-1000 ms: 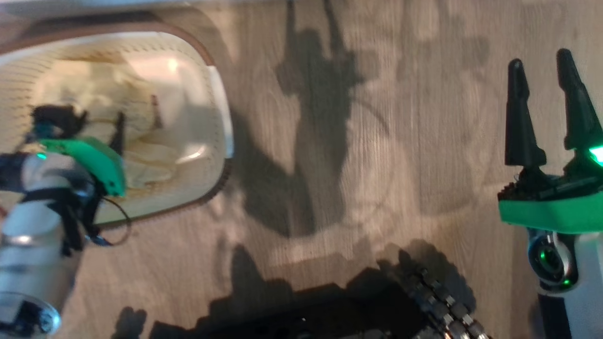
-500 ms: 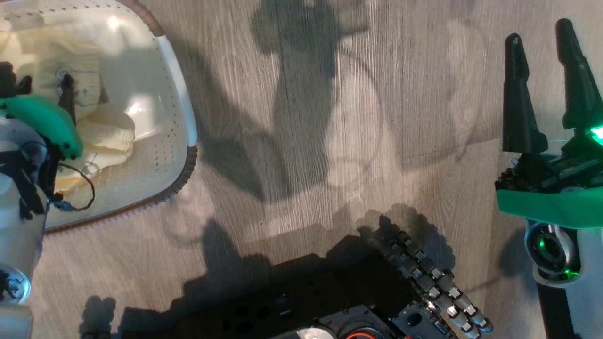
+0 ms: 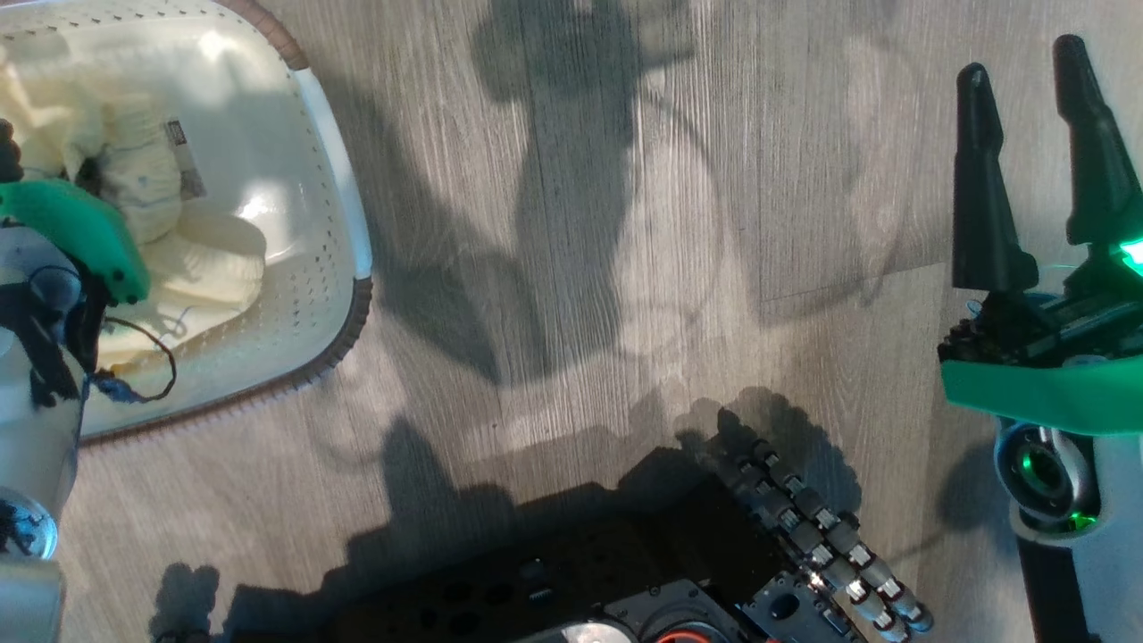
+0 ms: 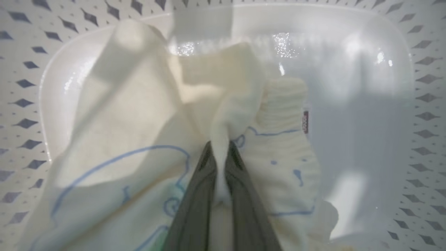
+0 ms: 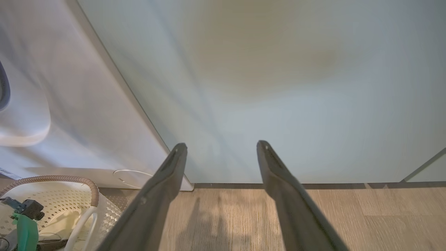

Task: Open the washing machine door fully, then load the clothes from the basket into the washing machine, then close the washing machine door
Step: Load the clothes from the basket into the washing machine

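Left tool pinching soft ribbed yellow clothes, glossy perforated basket, right tool agape

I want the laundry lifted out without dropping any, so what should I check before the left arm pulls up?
1. Left gripper shut on a fold of the clothes: ok.
2. Grip takes in enough cloth: not ok; only a narrow fold is pinched, and the rest lies loose in the basket.
3. Cloth free of the basket's perforated walls: cannot tell.
4. Right gripper open, holding nothing and well apart from the basket: ok.
5. Washing machine open wide enough to load: cannot tell.
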{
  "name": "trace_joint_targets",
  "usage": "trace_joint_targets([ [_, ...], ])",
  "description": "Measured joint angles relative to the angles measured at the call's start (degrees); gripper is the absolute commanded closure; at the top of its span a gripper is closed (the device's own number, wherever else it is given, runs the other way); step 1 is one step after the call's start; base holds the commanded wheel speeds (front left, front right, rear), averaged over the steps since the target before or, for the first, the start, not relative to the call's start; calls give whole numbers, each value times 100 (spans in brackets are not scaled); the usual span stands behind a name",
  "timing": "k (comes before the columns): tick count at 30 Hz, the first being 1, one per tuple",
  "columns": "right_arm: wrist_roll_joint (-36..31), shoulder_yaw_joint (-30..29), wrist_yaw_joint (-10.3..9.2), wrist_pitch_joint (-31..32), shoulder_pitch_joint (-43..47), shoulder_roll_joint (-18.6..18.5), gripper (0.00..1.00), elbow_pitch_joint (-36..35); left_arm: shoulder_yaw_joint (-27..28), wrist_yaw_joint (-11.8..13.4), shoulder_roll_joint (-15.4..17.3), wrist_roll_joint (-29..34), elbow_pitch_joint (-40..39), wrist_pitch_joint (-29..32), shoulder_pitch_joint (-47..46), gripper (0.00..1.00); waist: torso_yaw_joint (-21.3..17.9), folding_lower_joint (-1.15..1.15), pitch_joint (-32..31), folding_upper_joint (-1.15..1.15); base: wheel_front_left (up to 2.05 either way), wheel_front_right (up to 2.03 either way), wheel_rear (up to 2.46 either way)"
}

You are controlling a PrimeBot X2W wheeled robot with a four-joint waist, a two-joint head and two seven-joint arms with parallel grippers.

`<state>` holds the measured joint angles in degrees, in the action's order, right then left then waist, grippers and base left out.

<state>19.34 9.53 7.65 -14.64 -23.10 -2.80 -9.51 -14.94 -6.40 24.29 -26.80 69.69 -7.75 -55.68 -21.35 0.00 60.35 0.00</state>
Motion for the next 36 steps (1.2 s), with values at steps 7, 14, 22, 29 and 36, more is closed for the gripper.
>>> trace_joint_targets([
  [7,-27,-22,0,0,-88,0,0,67,-23,-2,-148,-5,113,-69,2,100,86,0,-119,0,0,0,0],
  [14,-252,-112,0,1,-64,0,0,168,-160,-9,-435,-69,60,-415,38,100,310,0,-374,0,0,0,0],
  [22,-465,-398,0,1,194,-1,0,261,-229,-57,-695,-31,-532,-664,349,100,677,0,-837,0,0,0,0],
  [29,-669,-558,0,0,328,-2,0,366,-59,-45,-803,162,-1813,-664,1026,100,988,0,-1357,0,0,0,0],
  [36,-751,-699,0,1,704,-1,0,565,269,167,-947,483,-3198,-666,1932,100,1254,-1,-1981,0,0,0,0],
])
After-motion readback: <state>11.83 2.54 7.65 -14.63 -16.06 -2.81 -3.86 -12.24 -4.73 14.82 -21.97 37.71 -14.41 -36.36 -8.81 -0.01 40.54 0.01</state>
